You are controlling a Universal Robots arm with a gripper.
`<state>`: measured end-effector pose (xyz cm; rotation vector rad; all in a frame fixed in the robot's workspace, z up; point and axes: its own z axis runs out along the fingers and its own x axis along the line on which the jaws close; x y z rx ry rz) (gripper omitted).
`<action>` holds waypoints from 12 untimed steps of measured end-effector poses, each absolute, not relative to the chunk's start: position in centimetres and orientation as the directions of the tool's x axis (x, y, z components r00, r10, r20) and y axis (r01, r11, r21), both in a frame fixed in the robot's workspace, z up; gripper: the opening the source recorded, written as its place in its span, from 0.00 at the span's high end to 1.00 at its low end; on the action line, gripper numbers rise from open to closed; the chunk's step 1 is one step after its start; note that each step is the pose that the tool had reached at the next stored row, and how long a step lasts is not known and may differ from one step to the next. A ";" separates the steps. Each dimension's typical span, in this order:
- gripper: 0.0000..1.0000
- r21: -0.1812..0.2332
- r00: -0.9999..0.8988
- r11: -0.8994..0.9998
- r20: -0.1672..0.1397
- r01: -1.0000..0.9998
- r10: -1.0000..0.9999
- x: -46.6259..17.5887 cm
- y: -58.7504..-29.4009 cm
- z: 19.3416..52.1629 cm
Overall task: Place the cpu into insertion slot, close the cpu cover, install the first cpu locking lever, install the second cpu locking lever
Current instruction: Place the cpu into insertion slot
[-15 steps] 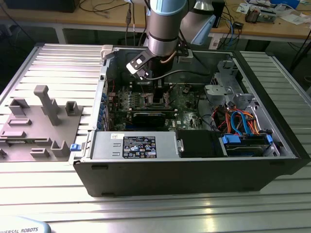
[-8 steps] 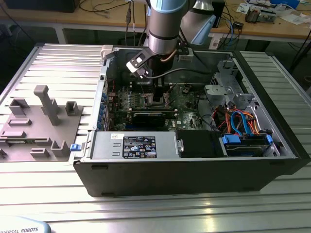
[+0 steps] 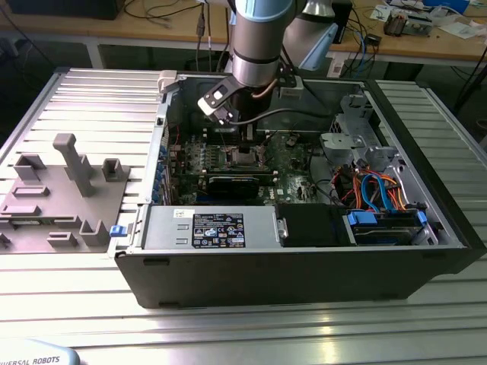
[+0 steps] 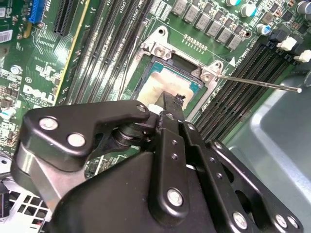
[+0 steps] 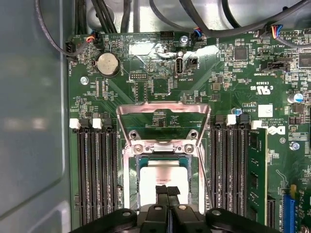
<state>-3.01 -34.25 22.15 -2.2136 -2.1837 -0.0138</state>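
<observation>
**Tool closed over the cpu seated in its socket**

Tool point(image 5: 167, 190) fingertips sit pressed together with nothing visible between them, so the tool is closed and holds nothing. In the first wrist view the tips hang directly over the cpu point(image 5: 163, 175); whether they actually touch it cannot be told.

The cpu is a pale, silvery square with a thin green edge. It lies flat inside the insertion slot point(image 5: 163, 158), which sits on the green motherboard point(image 5: 146, 82) between banks of long black memory slots point(image 5: 95, 174) on both sides.

The cpu cover point(image 5: 146, 109), a thin metal frame with a cut-out middle, stands swung open on its hinge at one edge of the slot, not lowered onto the cpu. In the second wrist view a thin metal lever rod point(image 4: 257, 84) juts out from a corner of the slot, away from the socket and over the memory slots, so it is not latched down.

In the exterior view, the grey and blue robot arm point(image 3: 259, 38) comes down from the top centre of the frame into an open black computer case point(image 3: 304, 266). The case lies on its side on a ribbed metal table point(image 3: 76, 304), in the middle of the frame. A grey moulded fixture block point(image 3: 68, 190) rests on the table at the exterior view's left, right beside the case.
</observation>
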 end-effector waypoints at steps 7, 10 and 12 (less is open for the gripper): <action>0.89 -0.017 0.013 -0.013 0.029 1.000 1.000 -3.0 -34.3 22.6; 0.89 -0.017 0.013 -0.013 0.029 1.000 1.000 -3.0 -34.3 23.1; 0.89 -0.017 0.013 -0.013 0.029 1.000 1.000 -3.0 -34.3 23.3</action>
